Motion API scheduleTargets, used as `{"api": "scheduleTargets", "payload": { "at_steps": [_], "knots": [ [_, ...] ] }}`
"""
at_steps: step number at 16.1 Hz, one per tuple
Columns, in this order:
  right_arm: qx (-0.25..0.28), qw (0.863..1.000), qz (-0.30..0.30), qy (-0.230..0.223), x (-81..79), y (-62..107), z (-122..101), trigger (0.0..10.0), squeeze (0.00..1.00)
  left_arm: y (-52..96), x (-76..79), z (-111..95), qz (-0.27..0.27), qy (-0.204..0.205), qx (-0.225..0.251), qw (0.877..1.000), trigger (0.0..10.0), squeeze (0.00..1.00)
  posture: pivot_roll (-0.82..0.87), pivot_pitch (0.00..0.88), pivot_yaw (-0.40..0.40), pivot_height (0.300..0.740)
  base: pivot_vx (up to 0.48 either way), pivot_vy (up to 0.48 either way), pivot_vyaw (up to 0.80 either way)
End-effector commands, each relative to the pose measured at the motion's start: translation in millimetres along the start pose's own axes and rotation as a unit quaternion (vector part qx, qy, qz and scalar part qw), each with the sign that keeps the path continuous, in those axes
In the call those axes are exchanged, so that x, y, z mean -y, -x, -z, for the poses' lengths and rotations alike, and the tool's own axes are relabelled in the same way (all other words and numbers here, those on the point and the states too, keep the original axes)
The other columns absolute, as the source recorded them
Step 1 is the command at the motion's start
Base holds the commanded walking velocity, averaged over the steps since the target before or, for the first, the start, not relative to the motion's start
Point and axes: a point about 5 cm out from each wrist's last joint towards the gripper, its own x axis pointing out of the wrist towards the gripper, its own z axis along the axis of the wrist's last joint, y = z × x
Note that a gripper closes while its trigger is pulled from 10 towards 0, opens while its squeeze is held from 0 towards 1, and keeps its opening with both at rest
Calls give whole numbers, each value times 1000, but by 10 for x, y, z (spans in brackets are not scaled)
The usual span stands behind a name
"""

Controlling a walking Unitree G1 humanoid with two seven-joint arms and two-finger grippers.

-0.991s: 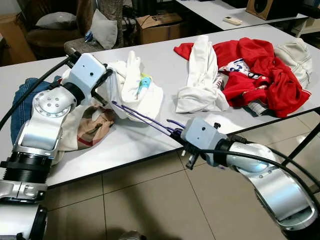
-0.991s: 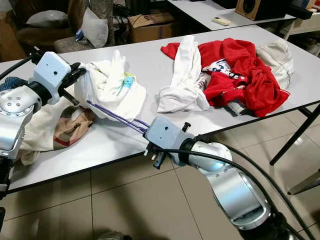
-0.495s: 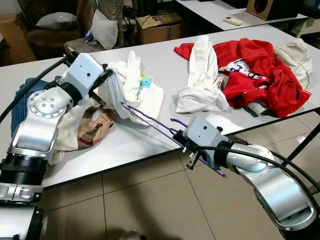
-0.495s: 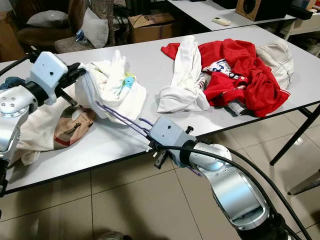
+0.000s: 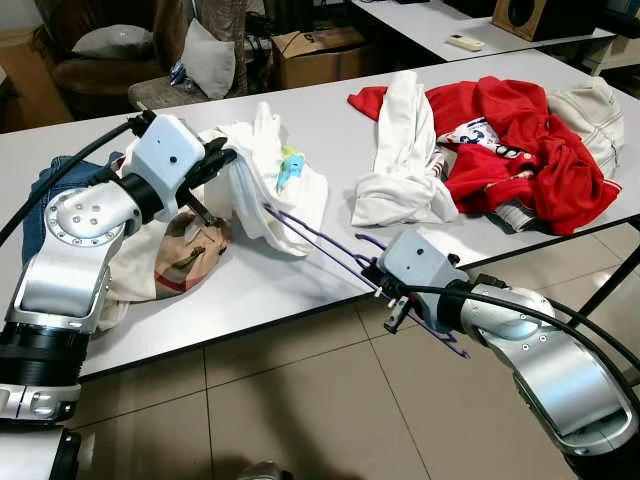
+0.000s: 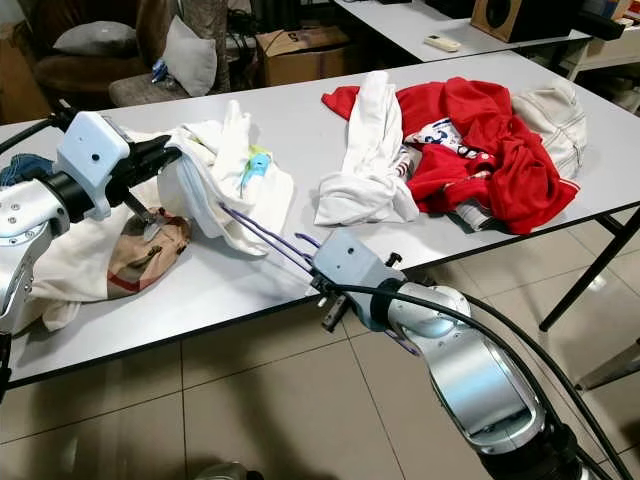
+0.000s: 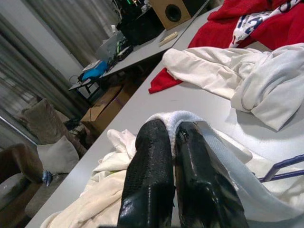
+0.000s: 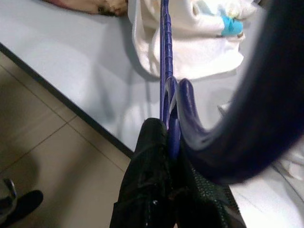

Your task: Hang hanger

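While the right gripper (image 5: 372, 280) pinches the purple hanger (image 5: 310, 238) at the table's (image 5: 250, 280) front edge, the left gripper (image 5: 222, 165) pinches the white shirt (image 5: 270, 180).

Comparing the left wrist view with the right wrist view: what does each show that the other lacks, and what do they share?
Left wrist alone: the left pincer shut on the white garment's hem, red clothing, a speaker.
Right wrist alone: the right pincer shut on the purple hanger, floor tiles, the garment's blue patch.
Both: the white garment, the hanger, the grey table.
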Motion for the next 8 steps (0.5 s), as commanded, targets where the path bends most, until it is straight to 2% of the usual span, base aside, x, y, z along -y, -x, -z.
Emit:
{"api": "scheduleTargets", "payload": {
  "at_steps": [1, 4, 8],
  "knots": [
    [-1, 1000, 0, 5, 2, -7, -16, 10000, 0, 9, -14, -63, 4, -4, 10, 1000, 0, 0, 6, 0, 68, 740, 0, 0, 0],
    [-5, 1000, -4, 6, -3, -11, -3, 10000, 0, 7, 52, -175, 33, 12, 36, 999, 0, 0, 5, 0, 65, 740, 0, 0, 0],
    [-13, 1000, -4, 0, 2, -29, 24, 10000, 0, 51, 171, -257, 91, 18, 35, 995, 0, 0, 8, 0, 59, 740, 0, 0, 0]
  ]
}}
